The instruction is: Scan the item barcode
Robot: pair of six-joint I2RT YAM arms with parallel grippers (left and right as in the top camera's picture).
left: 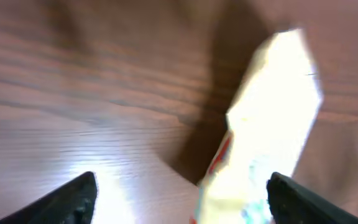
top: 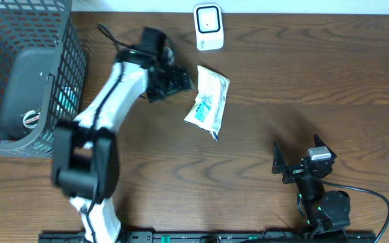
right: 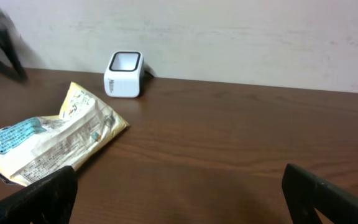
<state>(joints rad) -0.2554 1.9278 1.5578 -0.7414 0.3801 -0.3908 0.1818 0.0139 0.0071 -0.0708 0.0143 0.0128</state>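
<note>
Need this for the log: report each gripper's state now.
Left gripper: open, holding nothing; the white crinkled plastic packet lies free beside it.
Right gripper: open, empty.

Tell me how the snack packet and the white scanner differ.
The snack packet lies flat and crinkled; the scanner stands as a rigid box. The packet carries print and a teal label; the scanner is plain white with a dark-rimmed window. The packet looks larger than the scanner. Both are mostly white and rest on the wooden table.
</note>
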